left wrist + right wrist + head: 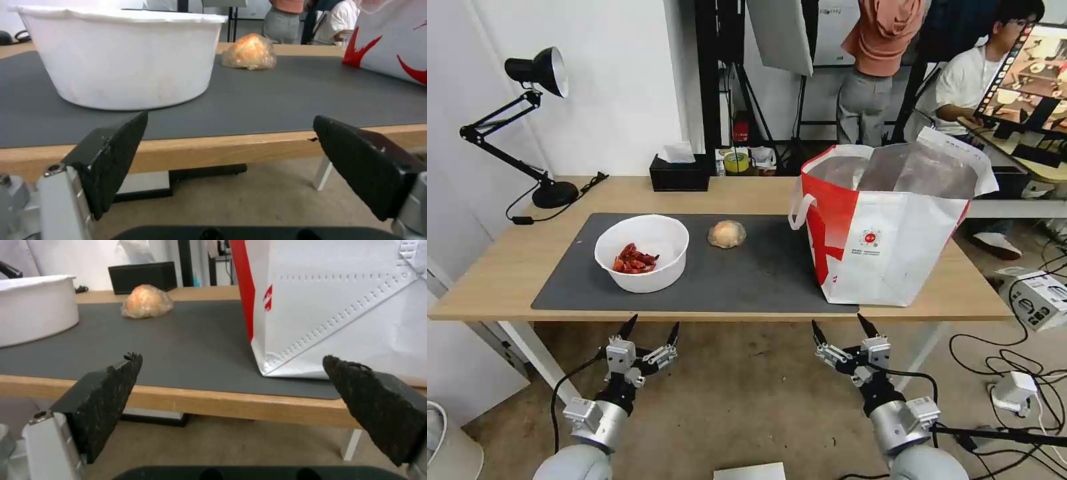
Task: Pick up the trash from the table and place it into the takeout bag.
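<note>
While both arms hung below the near edge, I logged the scene by size. Item one: tabletop (514,260), light wood on white legs, carrying a dark grey mat (747,273) over most of its middle. Item two: takeout bag (894,247), red and white with silver foil lining, standing upright and open-mouthed on the mat's right end, a white loop handle (799,208) drooping on its left side and a small round red logo (869,238) on its front panel. Item three: white round bowl (642,252), on the mat's left part, well apart from the bag, with red shell scraps (634,260) piled against its inner left side. Item four: black tissue box (679,175), at the far edge of the tabletop, off the mat. Item five: tan plastic-wrapped ball (727,234), on the mat between bowl and bag, nearer the bowl, touching neither. Item six: left end effector (650,329), below the tabletop edge in front of the bowl, fingers spread wide, gripping nothing. Item seven: right end effector (844,328), below the edge in front of the bag's left corner, fingers likewise spread wide and unloaded. I saw a black desk lamp (537,70) at the far left corner.
</note>
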